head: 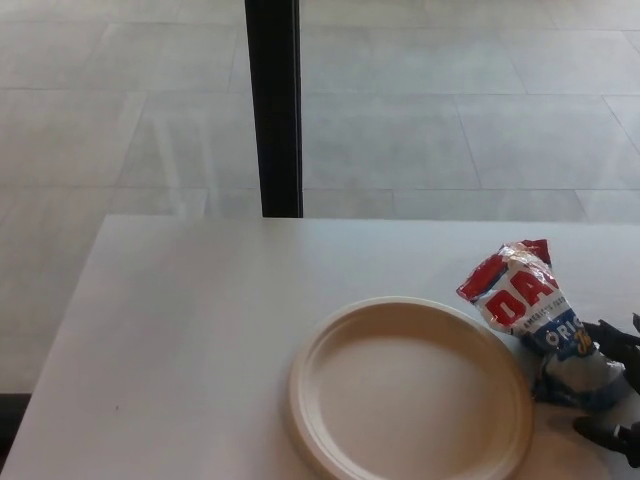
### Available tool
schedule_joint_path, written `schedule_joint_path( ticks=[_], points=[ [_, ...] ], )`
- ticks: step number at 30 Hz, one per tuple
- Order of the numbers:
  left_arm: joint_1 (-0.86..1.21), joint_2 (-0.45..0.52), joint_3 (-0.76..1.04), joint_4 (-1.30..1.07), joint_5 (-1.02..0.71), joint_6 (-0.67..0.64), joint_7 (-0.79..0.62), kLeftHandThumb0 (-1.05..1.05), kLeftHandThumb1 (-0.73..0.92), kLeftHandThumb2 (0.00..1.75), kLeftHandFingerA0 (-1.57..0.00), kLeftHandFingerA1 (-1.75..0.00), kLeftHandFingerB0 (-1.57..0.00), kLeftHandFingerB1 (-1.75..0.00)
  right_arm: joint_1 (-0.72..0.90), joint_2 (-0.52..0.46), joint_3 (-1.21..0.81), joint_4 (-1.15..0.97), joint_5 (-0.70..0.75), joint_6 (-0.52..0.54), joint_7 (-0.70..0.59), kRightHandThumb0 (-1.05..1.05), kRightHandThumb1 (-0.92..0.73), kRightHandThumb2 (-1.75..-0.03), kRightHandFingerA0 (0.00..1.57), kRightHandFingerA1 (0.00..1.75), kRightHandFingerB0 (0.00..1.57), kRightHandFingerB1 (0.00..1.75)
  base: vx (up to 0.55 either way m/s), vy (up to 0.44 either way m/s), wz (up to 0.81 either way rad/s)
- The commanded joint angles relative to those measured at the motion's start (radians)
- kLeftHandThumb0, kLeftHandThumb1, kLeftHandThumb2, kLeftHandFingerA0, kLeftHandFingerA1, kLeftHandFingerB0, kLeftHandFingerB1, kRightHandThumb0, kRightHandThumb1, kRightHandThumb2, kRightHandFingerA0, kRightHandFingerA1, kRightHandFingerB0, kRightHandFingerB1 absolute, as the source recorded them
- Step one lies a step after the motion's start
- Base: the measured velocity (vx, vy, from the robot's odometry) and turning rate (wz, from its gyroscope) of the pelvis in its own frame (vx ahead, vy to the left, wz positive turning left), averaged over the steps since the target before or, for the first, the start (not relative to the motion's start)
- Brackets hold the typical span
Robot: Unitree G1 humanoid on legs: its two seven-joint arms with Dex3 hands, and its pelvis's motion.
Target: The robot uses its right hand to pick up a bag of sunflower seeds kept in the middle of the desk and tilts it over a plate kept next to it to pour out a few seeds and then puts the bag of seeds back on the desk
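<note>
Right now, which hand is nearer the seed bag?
Right. The right hand is at the lower end of the seed bag, at the picture's right edge, black fingers around it. The left hand is not in view.
</note>
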Motion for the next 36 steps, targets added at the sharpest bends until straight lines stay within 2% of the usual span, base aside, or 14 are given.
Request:
schedule_joint_path(
  ticks=[1,6,7,8,9,10,19,20,22,25,30,31,32,36],
  points=[
    [0.004,0.017,0.008,-0.002,-0.008,-0.008,0.006,-0.71,0.7,0.62,-0.46,-0.62,-0.36,-0.39,-0.022,-0.005,-0.008,-0.013,-0.01,0.012,0.022,-0.81,-0.65,-0.6,0.0,0.33,0.08,0.31,0.0,0.0,0.0],
    [0.003,0.012,0.028,0.004,-0.02,-0.013,0.0,-0.74,0.56,0.96,-0.47,-0.68,-0.33,-0.52,-0.029,-0.006,-0.001,-0.011,-0.025,0.015,0.023,-0.82,-0.65,-0.61,0.05,0.39,0.1,0.29,0.0,0.0,0.0],
    [0.004,0.014,0.017,0.003,-0.006,-0.016,0.007,-0.74,0.58,0.97,-0.48,-0.67,-0.33,-0.52,-0.03,-0.001,-0.002,-0.011,-0.02,0.021,0.03,-0.79,-0.5,-0.93,0.08,0.53,0.0,0.38,0.0,0.0,0.0],
    [0.003,0.015,0.015,0.002,-0.004,-0.014,0.008,-0.71,0.7,0.61,-0.48,-0.61,-0.37,-0.39,-0.032,0.002,-0.001,-0.008,-0.019,0.025,0.034,-0.82,-0.66,-0.61,0.12,0.45,0.09,0.29,0.0,0.0,0.0],
    [0.003,0.015,0.019,0.001,-0.01,-0.011,0.003,-0.73,0.56,0.96,-0.44,-0.65,-0.31,-0.51,-0.036,0.004,0.005,0.0,-0.025,0.028,0.035,-0.41,-0.29,-0.94,0.0,0.52,0.0,0.51,0.0,0.0,0.0],
    [0.004,0.017,0.013,0.001,-0.004,-0.013,0.002,-0.72,0.72,0.62,-0.46,-0.58,-0.36,-0.38,-0.04,0.008,0.012,0.01,-0.031,0.031,0.037,-0.83,-0.66,-0.61,0.17,0.49,0.06,0.29,0.0,0.0,0.0],
    [0.005,0.013,0.021,0.003,-0.014,-0.018,-0.013,-0.73,0.7,0.61,-0.45,-0.62,-0.35,-0.39,-0.073,0.038,0.039,0.033,-0.045,0.125,0.099,-0.82,-0.51,-0.91,0.23,0.55,0.07,0.27,0.0,0.0,0.0],
    [0.007,0.015,0.005,0.003,0.004,-0.026,-0.005,-0.73,0.55,0.96,-0.42,-0.65,-0.28,-0.51,-0.087,0.048,0.043,0.037,-0.046,0.152,0.114,-0.9,-0.54,-0.9,0.33,0.73,0.08,0.25,0.0,0.0,0.0],
    [0.006,0.017,0.002,0.002,0.004,-0.018,-0.002,-0.74,0.72,0.61,-0.47,-0.61,-0.35,-0.39,-0.102,0.055,0.05,0.048,-0.047,0.162,0.126,-0.83,-0.52,-0.89,0.47,0.89,0.06,0.3,0.0,0.0,0.0],
    [0.003,0.016,0.005,0.001,-0.003,-0.008,-0.001,-0.75,0.72,0.62,-0.45,-0.59,-0.33,-0.38,-0.114,0.069,0.053,0.055,-0.053,0.171,0.112,-0.75,-0.63,-0.6,0.61,0.65,0.15,0.31,0.0,0.0,0.0],
    [0.007,0.015,-0.002,0.007,0.004,-0.017,0.002,-0.77,0.72,0.62,-0.45,-0.58,-0.34,-0.38,-0.13,0.099,0.052,0.064,-0.056,0.176,0.084,-0.71,-0.52,-0.87,0.83,0.9,0.11,0.44,0.0,0.0,0.0],
    [0.01,0.013,0.001,0.008,-0.001,-0.015,0.003,-0.8,0.59,0.98,-0.46,-0.66,-0.28,-0.49,-0.126,0.102,0.054,0.062,-0.06,0.177,0.08,-0.68,-0.54,-0.88,0.83,0.9,0.13,0.45,0.0,0.0,0.0],
    [0.008,0.011,0.009,0.01,-0.009,-0.008,0.005,-0.77,0.72,0.62,-0.46,-0.58,-0.35,-0.38,-0.125,0.109,0.05,0.053,-0.058,0.18,0.074,-0.54,-0.79,-0.63,0.99,0.86,0.24,0.34,0.0,0.0,0.0],
    [0.003,0.006,0.021,0.012,-0.021,0.0,0.004,-0.77,0.73,0.62,-0.44,-0.59,-0.33,-0.38,-0.12,0.123,0.034,0.036,-0.046,0.189,0.071,-0.46,-0.84,-0.66,1.08,0.94,0.29,0.33,0.0,0.0,0.0]
  ],
)
